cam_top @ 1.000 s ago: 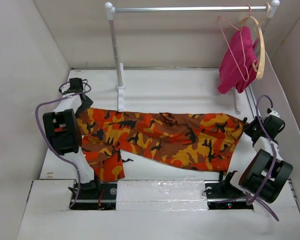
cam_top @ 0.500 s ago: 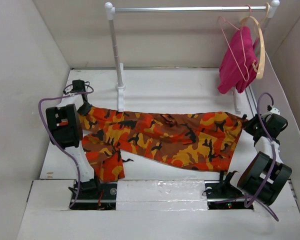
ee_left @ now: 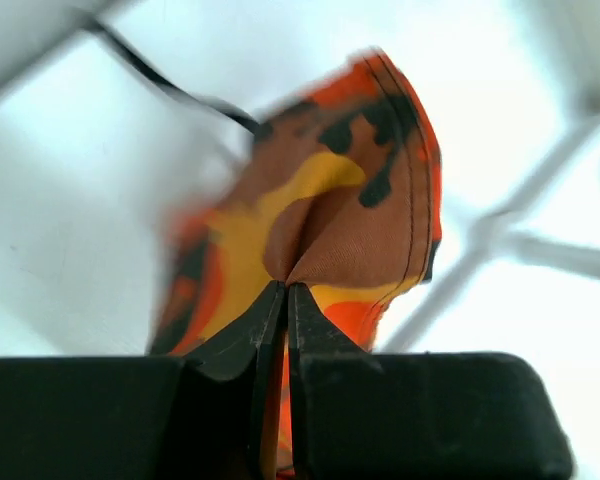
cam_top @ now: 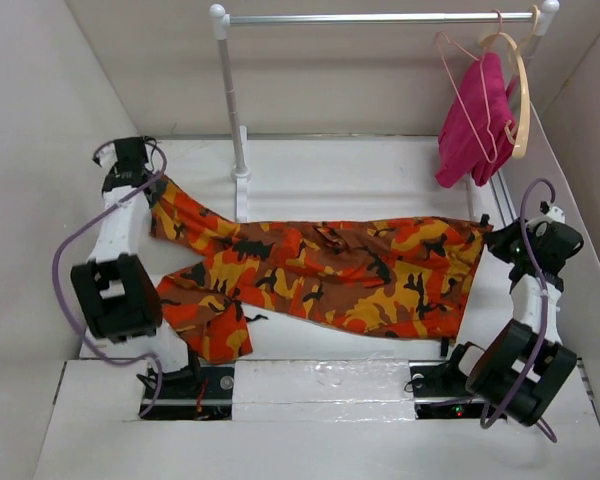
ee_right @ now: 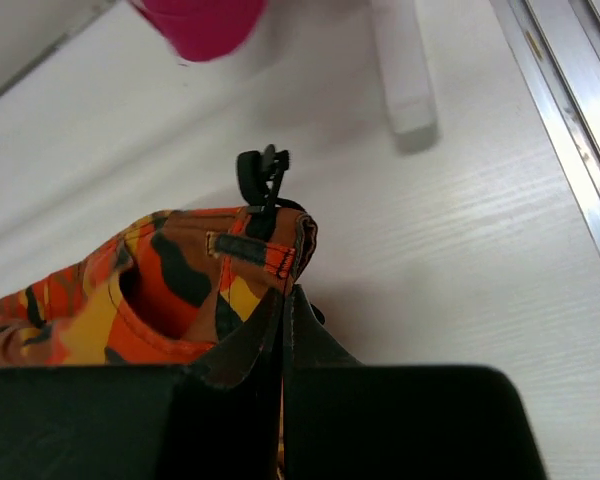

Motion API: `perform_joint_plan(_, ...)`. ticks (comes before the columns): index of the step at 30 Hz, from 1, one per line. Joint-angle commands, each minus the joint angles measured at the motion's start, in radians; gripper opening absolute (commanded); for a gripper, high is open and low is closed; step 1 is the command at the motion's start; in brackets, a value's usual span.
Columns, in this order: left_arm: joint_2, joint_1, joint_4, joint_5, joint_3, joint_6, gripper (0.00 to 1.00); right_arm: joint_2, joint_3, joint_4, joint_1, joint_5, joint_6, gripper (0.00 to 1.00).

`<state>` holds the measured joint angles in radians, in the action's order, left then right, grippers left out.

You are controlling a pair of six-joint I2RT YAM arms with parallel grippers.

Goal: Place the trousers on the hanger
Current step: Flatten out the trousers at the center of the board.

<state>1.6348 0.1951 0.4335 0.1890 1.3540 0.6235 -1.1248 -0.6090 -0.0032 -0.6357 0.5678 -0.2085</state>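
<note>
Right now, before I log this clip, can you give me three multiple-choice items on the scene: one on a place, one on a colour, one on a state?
1. Where is the thin pink wire hanger?
A. Hooked on the metal rail, near its right end.
B. Flat on the table.
C. Held by the right arm.

2. What colour is the plain cloth hanging from that rail?
A. Blue.
B. Magenta-pink.
C. Green.

3. What are the left arm's fingers doing?
A. Open above the table.
B. Shut on the hanger.
C. Shut on the camouflage-print cloth trousers.

Answers:
1 A, its hook sits over the rail in the top view.
2 B, it shows magenta beside the pale wooden hanger.
3 C, the left wrist view shows them pinched together on orange camouflage cloth.
</note>
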Motion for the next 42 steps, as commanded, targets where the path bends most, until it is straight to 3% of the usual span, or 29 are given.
perform_joint_plan(1,-0.182,0.01,0.011,0.114,0.074,0.062,0.0,0.094,-0.069,0.077,0.024,0.067,-0.041,0.0)
perform_joint_plan(4,-0.285,0.01,0.057,0.168,0.106,0.102,0.0,0.115,-0.13,0.107,0.024,0.105,-0.037,0.0)
perform_joint_plan(9,-0.309,0.01,0.126,0.199,0.171,0.101,0.0,0.085,-0.114,0.19,0.024,0.063,-0.066,0.0)
perform_joint_plan(15,-0.302,0.01,0.077,0.204,0.085,0.044,0.0,-0.094,-0.164,0.128,0.024,0.004,-0.029,0.0)
perform_joint_plan(21,-0.271,0.01,0.041,0.227,0.02,0.002,0.0,-0.136,-0.241,0.031,-0.011,-0.111,0.034,0.0)
perform_joint_plan(29,-0.09,-0.063,0.022,0.244,0.048,-0.03,0.0,-0.308,-0.247,0.111,-0.039,-0.166,-0.023,0.0)
perform_joint_plan(37,0.086,-0.103,-0.029,0.207,0.068,-0.024,0.0,-0.441,-0.441,0.054,-0.039,-0.265,-0.002,0.0)
perform_joint_plan(38,0.094,-0.112,-0.041,0.195,0.065,-0.027,0.03,-0.451,-0.466,0.046,-0.039,-0.287,-0.002,0.03)
perform_joint_plan(39,0.102,-0.131,-0.048,0.157,0.063,-0.056,0.17,-0.461,-0.492,0.019,-0.039,-0.292,0.0,0.15)
perform_joint_plan(40,0.111,-0.14,-0.05,0.147,0.074,-0.062,0.37,-0.467,-0.55,-0.027,-0.039,-0.298,-0.003,0.31)
perform_joint_plan(42,0.122,-0.16,-0.018,0.136,0.083,-0.067,0.58,-0.466,-0.606,-0.139,-0.048,-0.312,-0.002,0.64)
